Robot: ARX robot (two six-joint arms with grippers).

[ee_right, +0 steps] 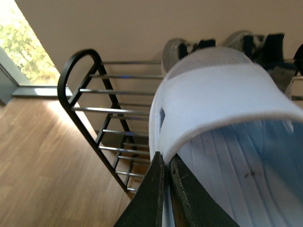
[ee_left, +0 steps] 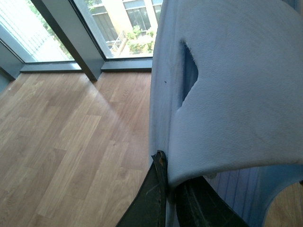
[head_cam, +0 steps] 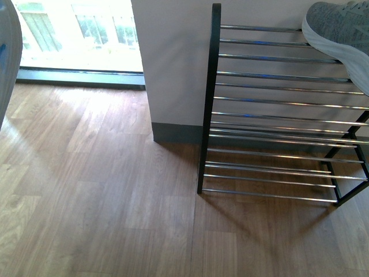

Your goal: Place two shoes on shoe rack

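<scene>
Sandals of pale blue rubber are held one in each gripper. In the left wrist view we see the left gripper (ee_left: 168,182) pinched tight on the edge of the left-hand sandal (ee_left: 227,94), above a wooden floor (ee_left: 71,142) near a window (ee_left: 118,23). In the right wrist view, the right gripper (ee_right: 165,163) is clamped the same way on the right-hand sandal (ee_right: 222,94), close in front of the shoe rack (ee_right: 83,90). In the front view we find the rack filling the right half of the frame against a wall, a grey sneaker (head_cam: 340,29) resting on its top rods at upper right.
</scene>
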